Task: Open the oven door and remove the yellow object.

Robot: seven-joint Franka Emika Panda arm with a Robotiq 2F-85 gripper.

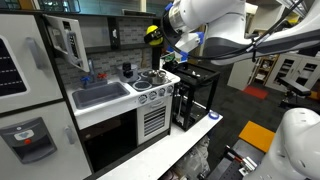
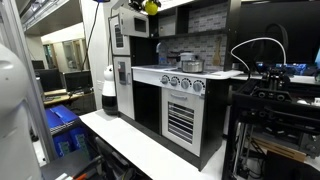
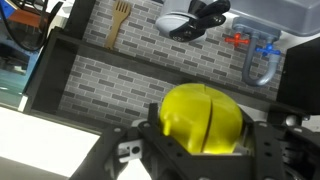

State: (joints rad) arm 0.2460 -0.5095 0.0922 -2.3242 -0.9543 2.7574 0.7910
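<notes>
A bright yellow ball (image 3: pixel 203 118) fills the lower middle of the wrist view, clamped between my gripper's (image 3: pixel 205 128) dark fingers (image 3: pixel 150 142). In both exterior views the gripper (image 1: pixel 156 38) holds the ball (image 1: pixel 152 32) high in the air, above the toy kitchen's stove and in front of the brick back wall. From the far side the ball (image 2: pixel 150 5) shows at the top edge. The oven door (image 1: pixel 67 42), white-framed with a dark window, stands swung open on the upper left of the kitchen; it also shows in an exterior view as the oven door (image 2: pixel 118 34).
Below the gripper are the stove top with a pot (image 1: pixel 148 77), a sink (image 1: pixel 100 95) and the black-glass lower oven (image 1: pixel 110 140). A black open frame (image 1: pixel 195 95) stands beside the kitchen. A wooden fork (image 3: pixel 119 22) hangs by the brick wall.
</notes>
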